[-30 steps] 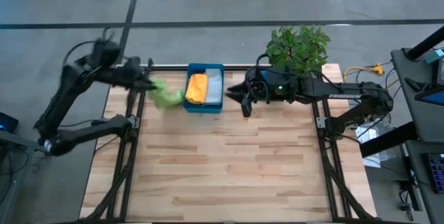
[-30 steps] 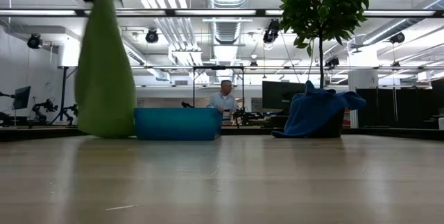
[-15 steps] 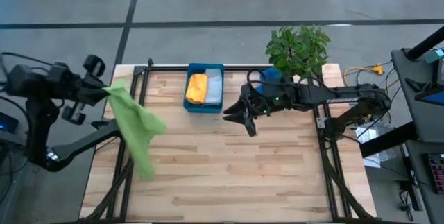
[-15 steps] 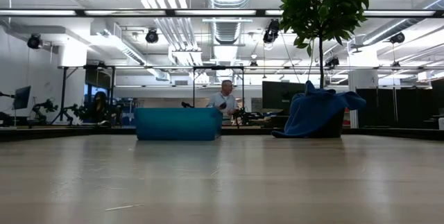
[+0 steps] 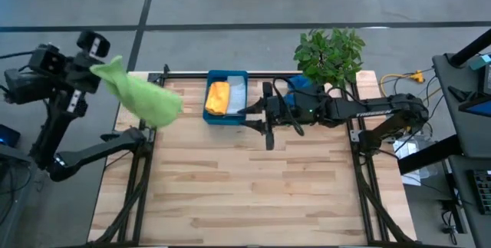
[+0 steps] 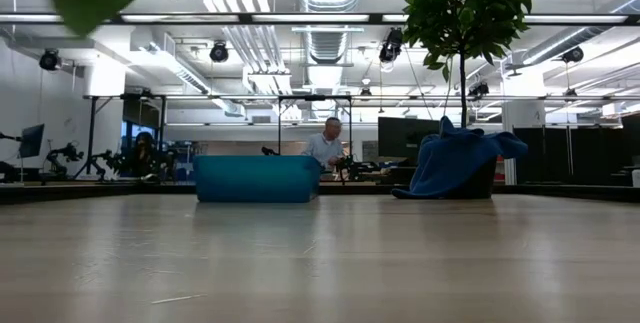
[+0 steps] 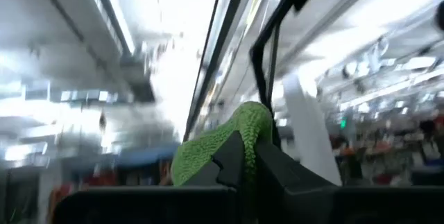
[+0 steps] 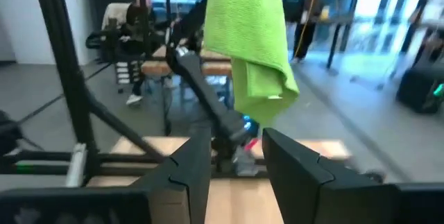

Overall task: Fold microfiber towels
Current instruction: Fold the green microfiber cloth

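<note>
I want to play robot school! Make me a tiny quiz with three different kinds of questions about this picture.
1. True or false: the green towel is lying flat on the table.
2. Which gripper holds the green towel? A) left gripper B) right gripper C) neither
3. Fill the gap: the orange towel lies inside the blue ____.

Key:
1. False. It hangs in the air, high over the table's left edge.
2. A. The right gripper is open and empty, beside the tray.
3. Tray. A grey towel lies in it too.
</note>
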Motion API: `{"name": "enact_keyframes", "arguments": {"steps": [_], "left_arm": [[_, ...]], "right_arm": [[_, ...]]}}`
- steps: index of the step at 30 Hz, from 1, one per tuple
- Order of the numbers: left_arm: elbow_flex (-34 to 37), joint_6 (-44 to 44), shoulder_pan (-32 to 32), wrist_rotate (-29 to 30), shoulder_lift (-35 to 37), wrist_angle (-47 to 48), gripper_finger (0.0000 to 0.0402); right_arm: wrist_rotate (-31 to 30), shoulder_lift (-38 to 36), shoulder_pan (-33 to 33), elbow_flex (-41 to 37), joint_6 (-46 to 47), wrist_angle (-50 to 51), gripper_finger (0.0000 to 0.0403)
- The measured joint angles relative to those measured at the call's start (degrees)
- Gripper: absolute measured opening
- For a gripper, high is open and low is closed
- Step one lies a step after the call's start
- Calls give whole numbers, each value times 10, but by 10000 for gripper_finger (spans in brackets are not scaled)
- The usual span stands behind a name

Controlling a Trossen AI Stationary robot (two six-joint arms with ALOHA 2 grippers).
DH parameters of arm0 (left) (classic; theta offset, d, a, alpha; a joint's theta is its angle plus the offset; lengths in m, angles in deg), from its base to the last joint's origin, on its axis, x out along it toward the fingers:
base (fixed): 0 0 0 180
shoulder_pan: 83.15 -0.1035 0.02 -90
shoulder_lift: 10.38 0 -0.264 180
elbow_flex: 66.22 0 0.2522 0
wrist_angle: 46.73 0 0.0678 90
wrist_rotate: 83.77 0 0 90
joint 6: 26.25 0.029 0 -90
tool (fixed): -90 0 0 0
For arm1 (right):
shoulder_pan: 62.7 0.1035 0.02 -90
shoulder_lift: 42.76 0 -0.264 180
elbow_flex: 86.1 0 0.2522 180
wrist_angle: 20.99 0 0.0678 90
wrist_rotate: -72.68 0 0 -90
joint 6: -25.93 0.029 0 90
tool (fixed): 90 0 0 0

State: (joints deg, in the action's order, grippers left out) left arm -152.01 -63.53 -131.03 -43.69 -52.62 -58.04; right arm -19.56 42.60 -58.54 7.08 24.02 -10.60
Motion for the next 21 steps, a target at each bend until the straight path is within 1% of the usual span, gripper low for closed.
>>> {"name": "enact_keyframes", "arguments": {"steps": [2,4,6,9,13,17,21], "left_arm": [[0,-39,0,10,-17,-70,0],[0,-62,0,13,-31,-113,0],[-1,-72,0,24,-41,-122,0],[-1,-73,0,38,-49,-122,0],[-1,-74,0,56,-59,-142,0],[-4,-74,1,95,-69,-171,0],[-4,-74,8,150,-79,-199,0]], "right_arm": [[-10,0,1,0,-20,-18,131],[-19,0,2,0,-33,-38,136],[-45,0,5,0,-55,-57,139],[-91,0,9,0,-121,-86,142],[-124,0,9,0,-195,-115,147],[-135,6,10,0,-252,-141,152],[-144,29,19,0,-321,-196,153]]}}
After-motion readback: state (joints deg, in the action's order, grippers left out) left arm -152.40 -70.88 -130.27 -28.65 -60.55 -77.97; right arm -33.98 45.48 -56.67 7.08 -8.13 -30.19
